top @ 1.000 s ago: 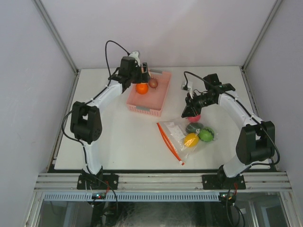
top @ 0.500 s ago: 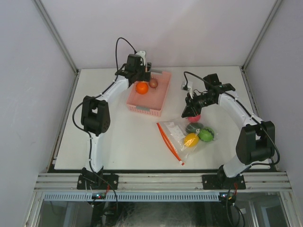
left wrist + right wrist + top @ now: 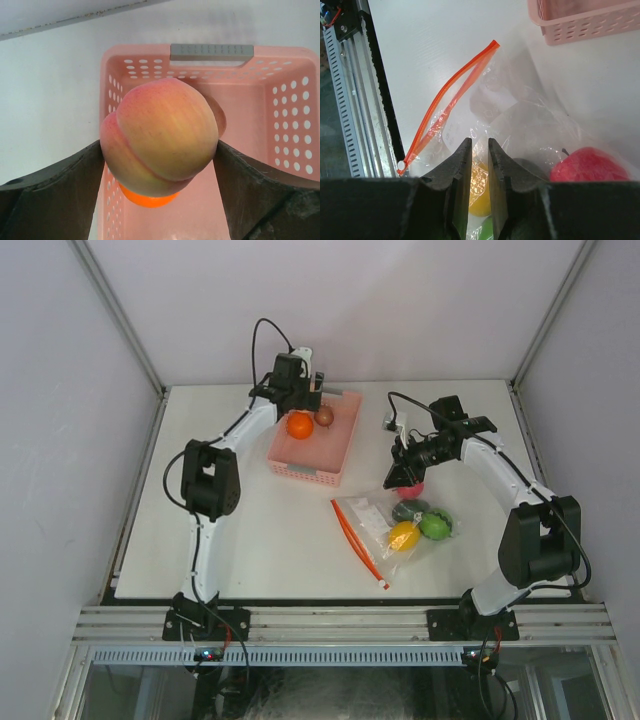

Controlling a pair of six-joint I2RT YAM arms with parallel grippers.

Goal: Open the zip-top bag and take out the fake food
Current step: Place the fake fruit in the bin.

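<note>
The zip-top bag (image 3: 378,512) lies flat on the table (image 3: 250,530), and its red-orange zipper strip (image 3: 447,102) gapes slightly. Fake food shows through the crinkled clear film: a yellow piece (image 3: 404,535) and a green piece (image 3: 435,525), with a red piece (image 3: 412,490) at the far edge. The right gripper (image 3: 480,145) hovers above that film. Farther back, the pink basket (image 3: 305,472) holds an orange piece (image 3: 300,425) and a brown piece (image 3: 324,416). Above it the left gripper (image 3: 160,150) clamps a peach (image 3: 160,132).

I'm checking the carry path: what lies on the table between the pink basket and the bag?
Nothing. In the top view, only a bare strip of white table separates the basket from the bag.
</note>
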